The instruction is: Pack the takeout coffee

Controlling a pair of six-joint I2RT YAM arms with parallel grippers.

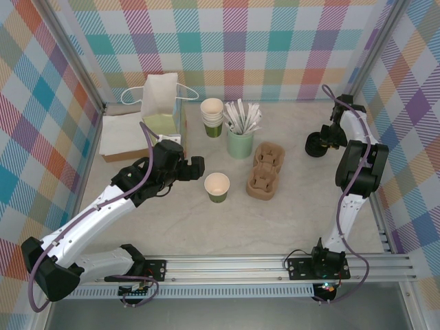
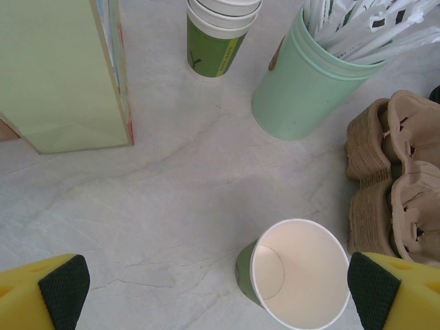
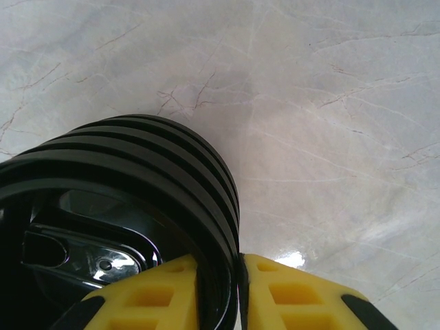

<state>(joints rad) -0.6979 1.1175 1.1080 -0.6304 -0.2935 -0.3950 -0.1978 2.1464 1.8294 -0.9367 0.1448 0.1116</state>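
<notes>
The takeout coffee cup (image 1: 217, 186) stands upright and lidless at mid-table, olive-green outside and cream inside. In the left wrist view the cup (image 2: 309, 275) sits just inside the right finger. My left gripper (image 1: 194, 167) (image 2: 220, 285) hovers to its left, open wide, with nothing between its fingers (image 2: 65, 285). At the far right, a stack of black ribbed lids (image 1: 316, 145) (image 3: 130, 179) rests on the table. My right gripper (image 1: 328, 134) (image 3: 239, 275) is shut on the rim of that stack, one finger inside the rim and one outside.
A pale green paper bag (image 1: 161, 103) (image 2: 62, 75) stands at the back left beside a flat white box (image 1: 124, 134). Stacked lidless cups (image 1: 212, 117) (image 2: 218, 34), a mint cup of white stirrers (image 1: 240, 137) (image 2: 306, 89) and brown pulp carriers (image 1: 266, 170) (image 2: 395, 172) sit behind and right of the cup.
</notes>
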